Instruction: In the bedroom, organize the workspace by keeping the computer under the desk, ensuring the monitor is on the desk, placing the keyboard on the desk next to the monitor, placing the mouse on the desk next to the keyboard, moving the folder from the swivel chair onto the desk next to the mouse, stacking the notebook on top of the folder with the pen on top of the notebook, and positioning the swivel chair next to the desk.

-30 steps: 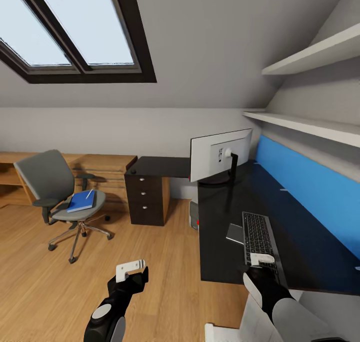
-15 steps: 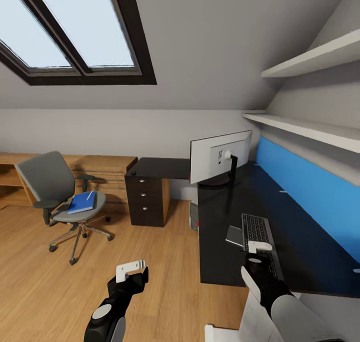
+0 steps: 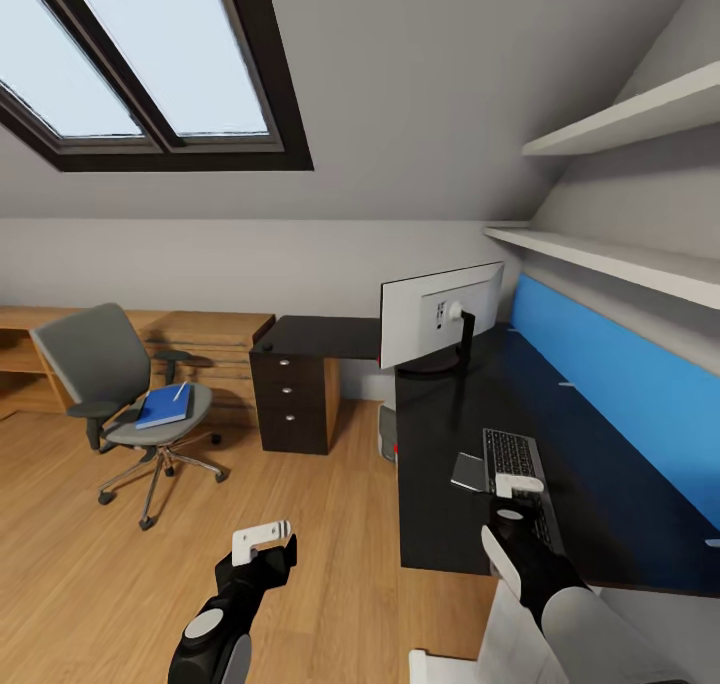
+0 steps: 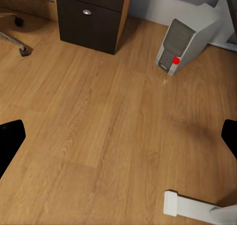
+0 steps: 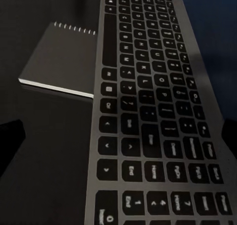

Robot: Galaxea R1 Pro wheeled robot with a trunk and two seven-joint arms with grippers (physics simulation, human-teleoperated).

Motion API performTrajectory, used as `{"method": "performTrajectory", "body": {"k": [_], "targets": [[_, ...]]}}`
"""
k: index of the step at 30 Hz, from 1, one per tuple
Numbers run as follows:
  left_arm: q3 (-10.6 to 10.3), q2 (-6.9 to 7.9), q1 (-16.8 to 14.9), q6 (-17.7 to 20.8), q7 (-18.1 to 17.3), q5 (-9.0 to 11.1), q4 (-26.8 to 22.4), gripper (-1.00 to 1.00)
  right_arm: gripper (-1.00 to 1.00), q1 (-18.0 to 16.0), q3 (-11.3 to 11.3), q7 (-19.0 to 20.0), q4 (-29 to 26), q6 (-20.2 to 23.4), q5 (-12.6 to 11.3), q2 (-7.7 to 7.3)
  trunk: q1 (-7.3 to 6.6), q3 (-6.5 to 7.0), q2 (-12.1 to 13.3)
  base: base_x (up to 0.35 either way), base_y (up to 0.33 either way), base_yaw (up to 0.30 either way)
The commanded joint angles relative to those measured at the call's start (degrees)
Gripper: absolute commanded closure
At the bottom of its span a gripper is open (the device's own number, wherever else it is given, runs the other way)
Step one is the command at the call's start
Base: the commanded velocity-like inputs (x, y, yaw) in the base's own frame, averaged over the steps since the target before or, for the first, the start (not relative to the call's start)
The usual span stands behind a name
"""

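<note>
Monitor and keyboard sit on the desk; folder waits on the chair. Right gripper hovers wide over the keys; left gripper wide too.

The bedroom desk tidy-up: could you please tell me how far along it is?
Done: the wide pale-backed monitor and slim black-keyed keyboard sit on the black-topped desk. In hand: the right gripper hovers over the keyboard. Left: the blue folder lies on the grey swivel chair.
</note>
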Motion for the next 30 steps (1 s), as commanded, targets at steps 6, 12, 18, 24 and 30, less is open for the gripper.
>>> {"method": "performTrajectory", "body": {"k": [6, 12, 18, 24, 30], "targets": [[-0.2, 0.0, 0.0, 0.2, 0.6, 0.5, 1.7, -1.0, -1.0, 0.1, 0.5, -0.3, -1.1, 0.3, -0.6, -0.22, 0.01, -0.08, -0.1, 0.0, -0.075, 0.0], [-0.2, 0.0, 0.0, 0.2, 0.6, 0.4, 1.9, -1.0, -1.0, 0.1, 0.4, -0.2, -1.1, 0.3, -0.6, -0.29, 0.01, -0.08, -0.1, 0.0, -0.29, 0.0], [-0.3, 0.0, 0.0, 0.2, 0.6, 0.4, 1.9, -1.0, -1.0, 0.1, 0.3, -0.2, -1.1, 0.3, -0.6, -0.39, 0.01, -0.08, -0.1, 0.0, -0.321, 0.0], [-0.2, 0.0, 0.0, 0.2, 0.6, 0.4, 1.9, -1.0, -1.0, 0.1, 0.3, 0.7, -1.1, 0.3, -0.8, -1.2, 0.01, -0.08, -0.1, 0.05, -0.303, 0.0], [-0.1, 0.0, 0.0, 0.1, 0.5, 0.5, 1.6, -1.0, -1.0, 0.1, 0.2, 6.4, -0.8, 0.4, -1.1, -2.49, 0.01, -0.08, -0.1, 0.259, -0.103, 0.0]]}}
